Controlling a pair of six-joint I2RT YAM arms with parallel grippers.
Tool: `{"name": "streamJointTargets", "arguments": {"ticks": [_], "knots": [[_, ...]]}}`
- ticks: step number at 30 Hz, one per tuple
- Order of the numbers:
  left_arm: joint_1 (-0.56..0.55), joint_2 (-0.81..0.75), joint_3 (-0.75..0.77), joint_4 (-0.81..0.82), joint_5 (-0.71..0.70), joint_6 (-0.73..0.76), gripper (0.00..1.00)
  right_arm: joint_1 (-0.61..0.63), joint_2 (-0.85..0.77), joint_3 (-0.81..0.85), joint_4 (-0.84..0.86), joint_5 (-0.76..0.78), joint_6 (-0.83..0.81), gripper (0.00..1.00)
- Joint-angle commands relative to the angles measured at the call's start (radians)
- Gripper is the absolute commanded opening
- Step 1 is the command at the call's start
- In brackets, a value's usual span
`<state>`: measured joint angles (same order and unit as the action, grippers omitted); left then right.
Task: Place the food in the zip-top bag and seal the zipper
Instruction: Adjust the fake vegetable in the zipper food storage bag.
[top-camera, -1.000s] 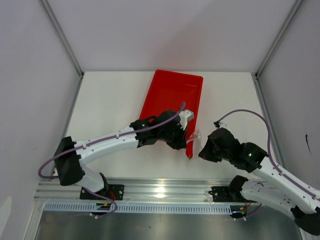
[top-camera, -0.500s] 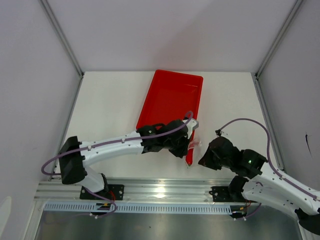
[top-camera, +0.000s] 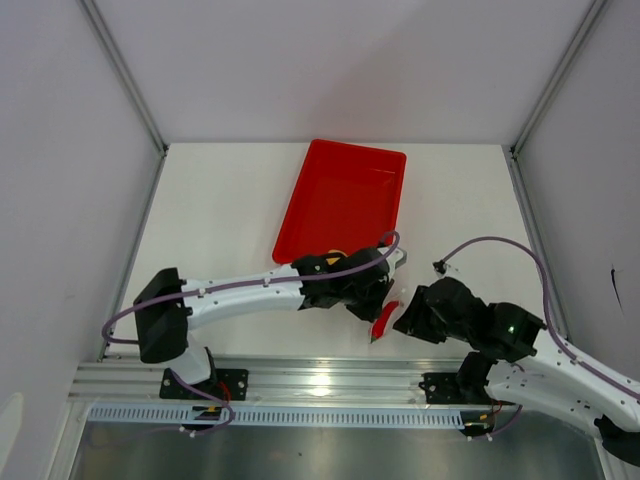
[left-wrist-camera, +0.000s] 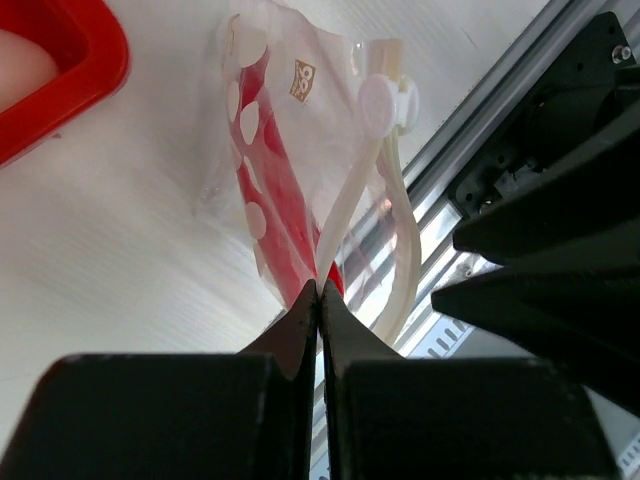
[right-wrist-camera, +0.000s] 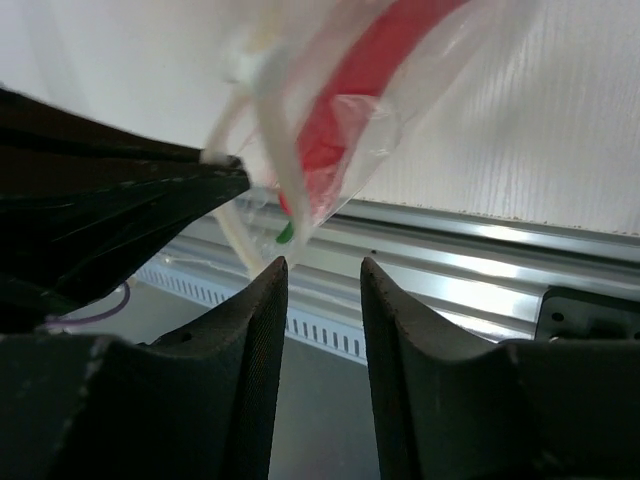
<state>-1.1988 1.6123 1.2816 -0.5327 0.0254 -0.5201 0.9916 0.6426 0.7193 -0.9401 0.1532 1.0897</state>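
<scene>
From above, your zip-top bag (top-camera: 390, 308), with the chili pepper (top-camera: 381, 325) inside, hangs just off the red tray (top-camera: 340, 190)'s near corner. In the left wrist view, the left gripper (left-wrist-camera: 318, 292) is pinched tight on the bag's edge. In the right wrist view, the right gripper (right-wrist-camera: 322, 272) stands parted and empty. On that single thin pinch, the bag could slip.

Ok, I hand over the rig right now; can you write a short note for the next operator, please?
Left gripper: shut on the zip-top bag, pinching its edge.
Right gripper: open, empty, its jaws just beside the bag.
Done: the red chili pepper is inside the bag.
To do: the other foods are not clearly in view, find and bag them; the zipper strips stand apart, so seal it.
The red tray lies behind both grippers.
</scene>
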Motion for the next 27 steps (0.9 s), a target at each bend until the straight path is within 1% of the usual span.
{"name": "streamJointTargets", "arguments": {"ticks": [1,4,8,10,13,14,16,17,20,24,27], "knots": [[-0.019,0.029,0.062,0.031,0.015,-0.015,0.01,0.028,-0.032,0.083,-0.022,0.039,0.022,0.38],[-0.025,0.035,0.064,0.037,0.016,-0.018,0.01,0.047,-0.038,0.117,0.010,0.025,0.026,0.37],[-0.027,0.038,0.062,0.043,0.015,-0.024,0.01,0.065,-0.014,0.114,0.073,0.003,0.032,0.36],[-0.027,0.035,0.061,0.045,0.013,-0.029,0.01,0.076,0.005,0.101,0.070,0.020,0.059,0.34],[-0.027,0.028,0.055,0.054,0.014,-0.034,0.01,0.091,0.011,0.068,0.093,0.054,0.102,0.24],[-0.027,0.028,0.051,0.056,0.019,-0.037,0.01,0.096,0.009,0.042,0.115,0.062,0.111,0.19],[-0.027,0.024,0.053,0.057,0.022,-0.040,0.01,0.099,0.000,0.023,0.123,0.081,0.136,0.15],[-0.027,0.024,0.053,0.057,0.024,-0.040,0.01,0.104,-0.003,0.016,0.123,0.088,0.142,0.09],[-0.027,0.020,0.051,0.060,0.025,-0.043,0.01,0.105,-0.015,-0.011,0.127,0.120,0.157,0.03],[-0.027,0.015,0.055,0.065,0.028,-0.047,0.00,0.108,0.012,-0.038,0.132,0.146,0.167,0.03],[-0.027,0.011,0.050,0.077,0.033,-0.055,0.01,0.108,0.048,-0.053,0.146,0.148,0.174,0.08]]}}
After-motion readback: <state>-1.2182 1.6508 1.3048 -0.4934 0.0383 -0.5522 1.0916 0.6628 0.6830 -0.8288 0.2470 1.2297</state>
